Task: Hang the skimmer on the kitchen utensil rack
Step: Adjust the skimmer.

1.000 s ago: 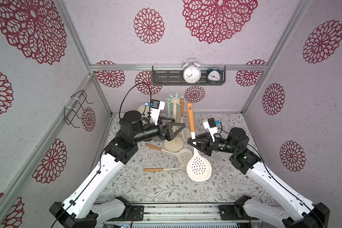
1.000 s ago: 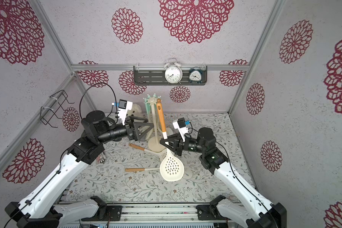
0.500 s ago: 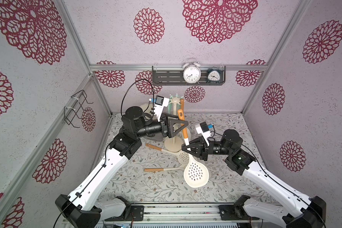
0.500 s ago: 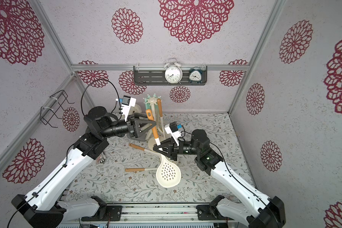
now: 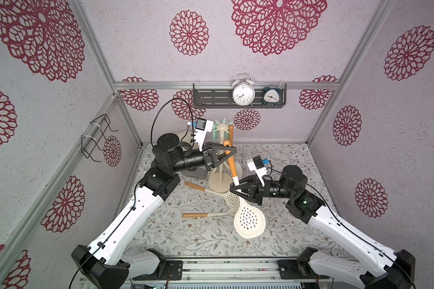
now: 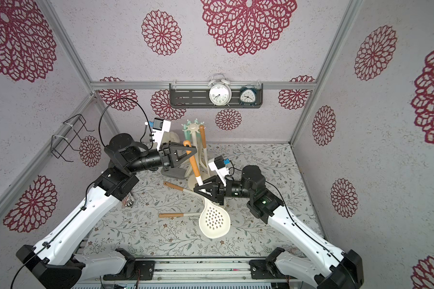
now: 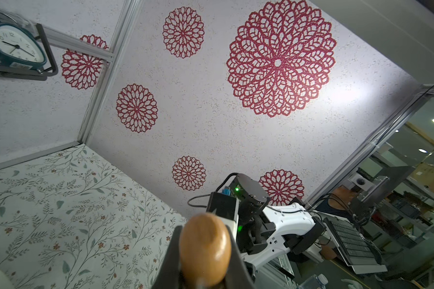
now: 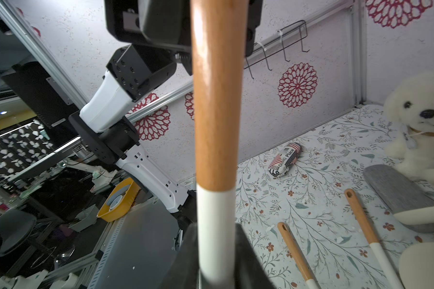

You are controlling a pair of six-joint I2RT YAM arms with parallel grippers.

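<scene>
The skimmer [image 5: 249, 220] [image 6: 214, 221] has a cream perforated head and a white handle with an orange wooden end. It hangs tilted above the table, just in front of the kitchen utensil rack [image 5: 220, 128] [image 6: 193, 127], a cream pole stand. My left gripper [image 5: 230, 153] [image 6: 192, 153] [image 7: 204, 232] is shut on the rounded wooden end of the skimmer [image 7: 205, 250]. My right gripper [image 5: 236, 188] [image 6: 200, 187] [image 8: 216, 227] sits lower, its fingers [image 8: 243, 245] on both sides of the white part of the skimmer [image 8: 216, 112], starting to open.
Two orange-handled utensils [image 5: 196, 186] [image 5: 194, 215] lie on the floral table. Other utensils [image 5: 231, 135] hang on the rack. A white plush dog [image 8: 421, 125], a grey pad [image 8: 396, 195] and a striped pouch [image 8: 285, 160] lie at the left. A clock shelf [image 5: 211, 96] and black wire rack [image 5: 98, 140] are on the walls.
The right arm carried the skimmer left toward the rack, tilting it. The left gripper came in open around the handle's wooden end and has shut on it.
</scene>
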